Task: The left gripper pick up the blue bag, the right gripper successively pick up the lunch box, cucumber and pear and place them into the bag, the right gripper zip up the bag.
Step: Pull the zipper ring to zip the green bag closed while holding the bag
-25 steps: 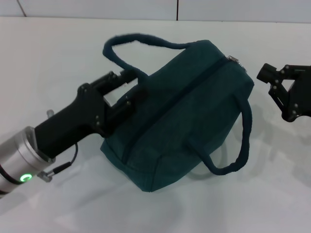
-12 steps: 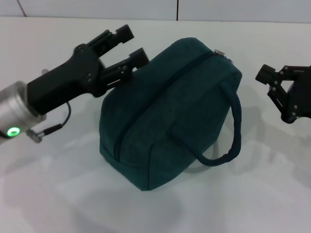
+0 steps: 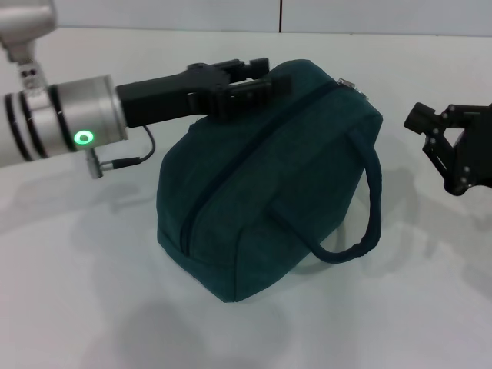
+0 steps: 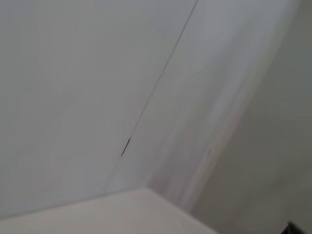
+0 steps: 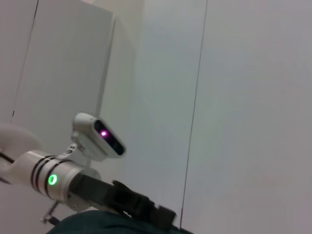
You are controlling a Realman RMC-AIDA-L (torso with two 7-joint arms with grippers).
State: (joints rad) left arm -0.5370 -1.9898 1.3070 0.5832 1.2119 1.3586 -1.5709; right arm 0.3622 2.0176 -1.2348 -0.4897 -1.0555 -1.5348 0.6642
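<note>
A: Where is the blue bag (image 3: 265, 184)?

B: It sits on the white counter (image 3: 92, 307), zipper shut along its top, with one loop handle hanging down its near side. Everything else is best placed from it.

A: And the left claw (image 3: 254, 77)?

B: It hangs level over the bag's top edge on the far side, fingers turned edge-on, so I cannot tell whether they are spread or pressed together. It does not appear to hold a handle.

A: The right claw (image 3: 430, 131)?

B: It waits well apart from the bag's zipper-pull end, above the counter, fingers closed and gripping nothing.

A: The lunch box, cucumber and pear?

B: None shows outside the bag. With the zipper closed, I judge they are already packed inside, which would explain both claws standing clear.
</note>
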